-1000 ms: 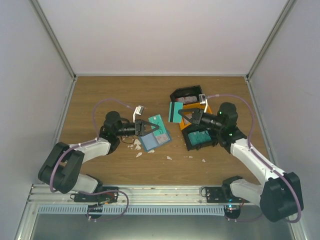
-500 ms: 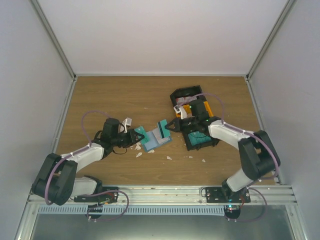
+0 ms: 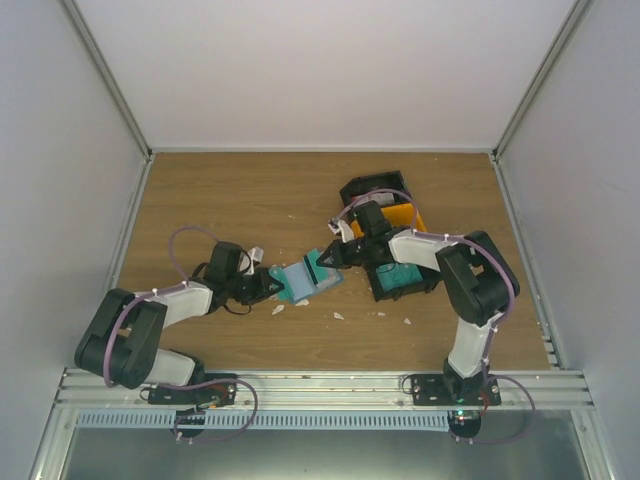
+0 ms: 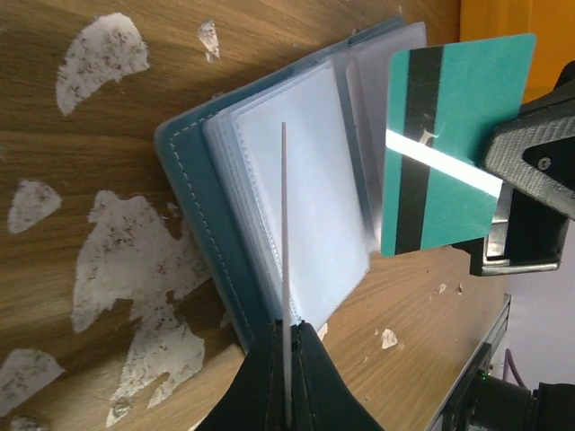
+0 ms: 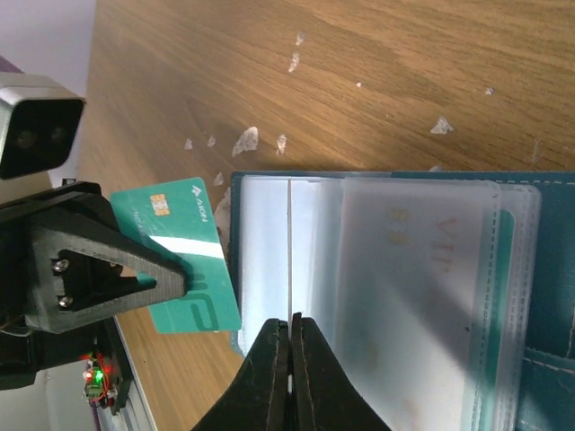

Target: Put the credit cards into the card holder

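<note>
Near the tabletop's (image 3: 250, 200) centre lies the open blue card holder (image 4: 184, 171), clear sleeves (image 4: 305, 180) up. At its 9 o'clock, the left claw (image 4: 286, 332) is clenched on a teal credit card (image 5: 184, 256). At 2 o'clock, the right claw (image 5: 290, 328) pinches a second teal card (image 4: 449, 148), black-striped, over the sleeves.

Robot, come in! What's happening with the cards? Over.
Left gripper shut on one green card. Right gripper shut on other card. Card holder open on table. Nothing blocking.
</note>
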Motion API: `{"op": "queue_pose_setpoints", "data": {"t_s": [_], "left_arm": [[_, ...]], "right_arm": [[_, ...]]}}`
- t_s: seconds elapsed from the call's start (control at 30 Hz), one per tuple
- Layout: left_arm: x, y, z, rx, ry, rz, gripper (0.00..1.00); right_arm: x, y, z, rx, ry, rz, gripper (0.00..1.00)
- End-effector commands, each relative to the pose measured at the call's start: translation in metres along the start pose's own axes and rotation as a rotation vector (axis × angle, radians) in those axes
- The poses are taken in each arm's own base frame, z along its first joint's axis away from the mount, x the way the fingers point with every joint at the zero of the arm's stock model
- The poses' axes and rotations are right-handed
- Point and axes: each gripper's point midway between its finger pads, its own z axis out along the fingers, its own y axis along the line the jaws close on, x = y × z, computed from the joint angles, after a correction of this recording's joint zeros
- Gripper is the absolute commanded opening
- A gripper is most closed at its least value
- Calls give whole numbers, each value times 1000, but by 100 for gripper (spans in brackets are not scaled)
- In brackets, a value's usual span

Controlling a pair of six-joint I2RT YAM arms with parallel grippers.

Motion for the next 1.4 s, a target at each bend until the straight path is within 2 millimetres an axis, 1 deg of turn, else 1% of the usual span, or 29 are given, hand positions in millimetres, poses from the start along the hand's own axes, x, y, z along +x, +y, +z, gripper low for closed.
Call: {"op": "queue_pose_setpoints", "data": {"t_s": [0.0, 0.17, 0.27, 0.4, 0.53, 0.73, 0.9, 0.93, 1.13, 1.27, 1.37], "left_arm": [[-1, 11, 0, -31, -6, 13, 0], [1, 21, 0, -66, -2, 4, 0], [2, 23, 1, -70, 6, 1, 0], [4, 24, 2, -68, 16, 1, 0], [5, 25, 4, -59, 26, -2, 0], [8, 26, 5, -57, 33, 0, 0], [7, 25, 5, -55, 31, 1, 0], [7, 25, 5, -53, 30, 3, 0], [7, 24, 4, -52, 26, 6, 0], [6, 24, 3, -50, 23, 7, 0], [6, 23, 3, -46, 22, 8, 0]], "right_arm": [[1, -7, 12, 19, 19, -16, 0], [-1, -15, 16, 54, 11, -35, 1], [2, -17, 20, 43, 23, -26, 1], [10, -10, 24, -21, 45, -14, 1], [15, -7, 25, -53, 55, 14, 1], [19, -1, 27, -104, 58, 59, 1], [25, -6, 30, -92, 73, 99, 4], [26, -10, 30, -74, 68, 111, 4], [26, -23, 21, 30, 13, 185, 4], [28, -24, 16, 45, -14, 222, 4], [31, -22, 18, 23, 1, 228, 4]]}}
